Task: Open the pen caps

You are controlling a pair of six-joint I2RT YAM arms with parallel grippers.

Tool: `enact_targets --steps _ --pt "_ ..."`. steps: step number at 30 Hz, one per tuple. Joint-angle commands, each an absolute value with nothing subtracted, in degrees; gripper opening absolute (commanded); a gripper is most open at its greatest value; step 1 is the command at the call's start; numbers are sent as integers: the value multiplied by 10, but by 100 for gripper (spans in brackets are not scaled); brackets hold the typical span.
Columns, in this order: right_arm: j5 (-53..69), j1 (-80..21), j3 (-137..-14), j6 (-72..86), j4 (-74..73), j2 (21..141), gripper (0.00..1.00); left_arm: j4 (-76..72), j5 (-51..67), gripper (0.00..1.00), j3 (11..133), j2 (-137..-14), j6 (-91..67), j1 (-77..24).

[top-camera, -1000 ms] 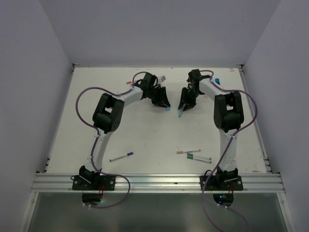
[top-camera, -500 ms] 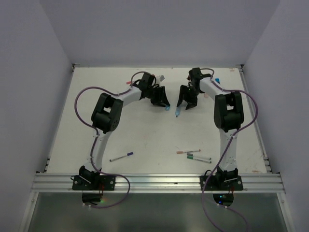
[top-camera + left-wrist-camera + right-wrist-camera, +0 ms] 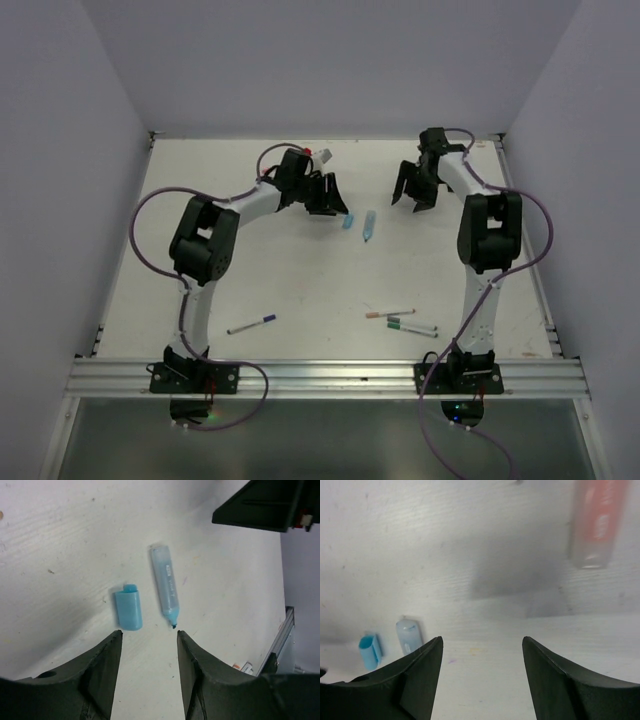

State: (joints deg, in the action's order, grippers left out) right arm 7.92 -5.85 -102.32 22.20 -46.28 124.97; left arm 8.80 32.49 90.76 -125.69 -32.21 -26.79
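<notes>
A blue highlighter cap [image 3: 347, 221] lies off its pen on the white table, beside the uncapped blue highlighter barrel [image 3: 369, 225]. In the left wrist view the cap [image 3: 128, 609] and barrel [image 3: 166, 586] lie just beyond my open, empty left gripper [image 3: 147, 632]. From above, the left gripper [image 3: 335, 208] is just left of the cap. My right gripper [image 3: 412, 198] is open and empty, up and right of the barrel. Its view [image 3: 482, 642] shows the cap [image 3: 370, 651] and barrel end [image 3: 408, 636] at lower left, and a capped orange highlighter [image 3: 597, 522] ahead.
Four thin white pens lie near the front: one with a purple cap [image 3: 251, 323], one with a pinkish cap [image 3: 390, 313], one with a grey cap, one with a green cap [image 3: 412, 326]. A small red-and-white item [image 3: 322, 153] sits on top of my left gripper. Walls close in the table on three sides.
The right gripper has let go of the blue barrel and pulled back to the right. The left gripper has let go of the blue cap and risen. Both pieces now lie on the table.
</notes>
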Motion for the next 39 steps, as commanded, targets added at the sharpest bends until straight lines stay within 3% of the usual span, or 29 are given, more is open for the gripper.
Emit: enact_targets --steps 1,12,23,39 --pt "2 -33 -1063 200 -450 1218 69 16 295 51 893 -1170 -331 -260" --pt "-56 -6 -1215 166 -486 1318 70 10 301 51 824 -1084 -335 -260" --pt "-68 -3 -1256 145 -481 1371 65 -34 302 50 735 -1017 -362 -261" --pt "-102 -2 -1248 134 -489 1405 48 -23 289 50 706 -961 -365 -260"
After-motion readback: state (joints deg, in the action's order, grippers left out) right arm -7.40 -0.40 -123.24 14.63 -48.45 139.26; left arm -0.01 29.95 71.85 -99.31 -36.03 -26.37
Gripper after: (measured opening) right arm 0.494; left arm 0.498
